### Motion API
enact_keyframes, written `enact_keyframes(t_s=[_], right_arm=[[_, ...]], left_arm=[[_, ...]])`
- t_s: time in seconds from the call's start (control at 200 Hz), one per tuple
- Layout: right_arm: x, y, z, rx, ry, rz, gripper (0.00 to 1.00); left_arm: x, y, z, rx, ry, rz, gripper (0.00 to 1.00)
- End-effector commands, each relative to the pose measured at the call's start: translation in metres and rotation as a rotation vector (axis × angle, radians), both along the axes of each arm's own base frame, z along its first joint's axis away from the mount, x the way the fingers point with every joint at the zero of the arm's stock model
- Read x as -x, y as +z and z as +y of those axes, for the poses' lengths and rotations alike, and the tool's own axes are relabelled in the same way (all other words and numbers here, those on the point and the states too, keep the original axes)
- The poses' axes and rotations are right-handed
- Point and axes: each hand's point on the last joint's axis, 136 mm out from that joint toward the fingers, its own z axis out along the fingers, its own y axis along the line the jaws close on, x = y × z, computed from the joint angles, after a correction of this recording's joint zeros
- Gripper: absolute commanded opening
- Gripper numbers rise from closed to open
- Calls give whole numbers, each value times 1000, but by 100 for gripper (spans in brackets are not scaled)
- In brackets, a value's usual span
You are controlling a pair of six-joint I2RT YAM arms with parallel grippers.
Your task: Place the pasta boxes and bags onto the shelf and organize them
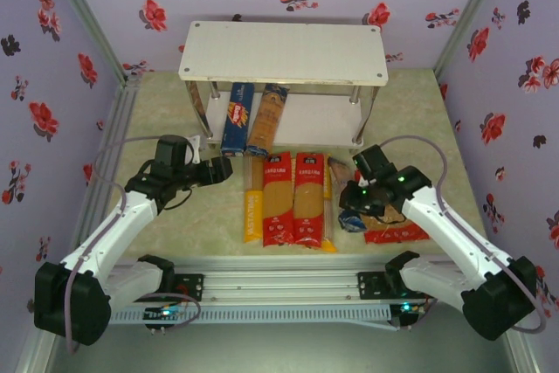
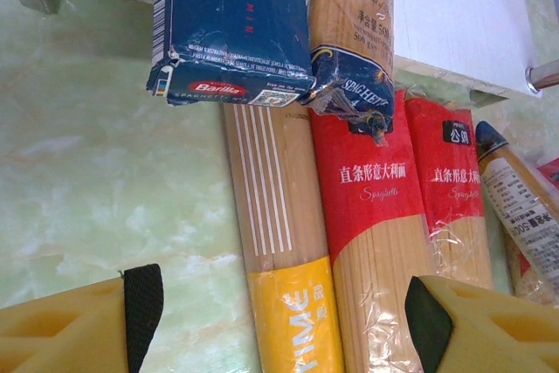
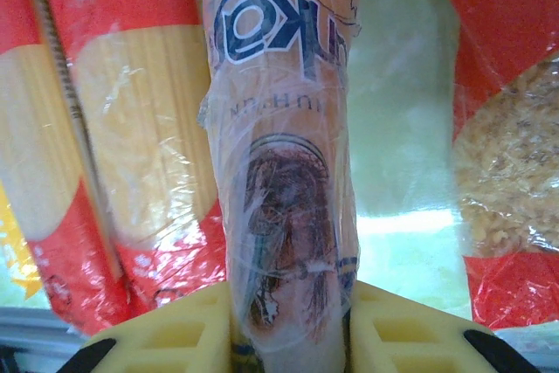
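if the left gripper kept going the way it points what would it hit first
Probably the yellow-ended spaghetti bag lying right ahead of the left gripper, with the red bag beside it; depth is hard to judge.

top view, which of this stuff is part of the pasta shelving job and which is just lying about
Part of the job: shelf, blue box, brownish box, two red spaghetti bags, yellow bag, clear-wrapped spaghetti packet, wide red bag of short pasta.
Just there: floral walls, metal rail, arm cables.
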Motion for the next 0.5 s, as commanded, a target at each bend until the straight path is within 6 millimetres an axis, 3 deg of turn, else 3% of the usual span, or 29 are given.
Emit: enact_keyframes(t_s=[0.0, 0.205, 0.395, 0.495], right_arm=[[-20, 32, 18, -35, 50, -106, 0], [-32, 57, 33, -37, 84, -168, 0], [-31, 84, 30, 36, 100, -197, 0], [-37, 96, 38, 22, 110, -240, 0]], left_arm=[[-2, 4, 0, 21, 4, -20, 77], [-2, 6, 1, 22, 7, -22, 77], [-2, 6, 2, 22, 9, -24, 77], [-3, 8, 1, 24, 8, -30, 77]])
